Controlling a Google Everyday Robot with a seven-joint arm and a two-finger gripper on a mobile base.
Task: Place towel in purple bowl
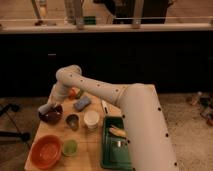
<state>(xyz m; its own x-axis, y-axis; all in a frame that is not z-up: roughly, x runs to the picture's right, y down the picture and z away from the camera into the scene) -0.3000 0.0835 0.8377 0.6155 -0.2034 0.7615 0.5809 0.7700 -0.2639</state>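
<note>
The purple bowl point(52, 116) sits on the wooden table point(90, 142) at its left edge. The pale blue-grey towel point(45, 107) lies at the bowl's upper left rim, partly over the bowl. My gripper point(51, 105) hangs at the end of the white arm, which bends down from the elbow point(70, 76). It is right above the bowl and touching the towel. The towel and wrist hide the gripper's tip.
A blue sponge point(82, 103) lies right of the bowl. A metal cup point(73, 121) and a white cup point(91, 120) stand in the middle. An orange bowl point(46, 150) and a small green cup point(70, 147) are in front. A green tray point(116, 145) sits on the right.
</note>
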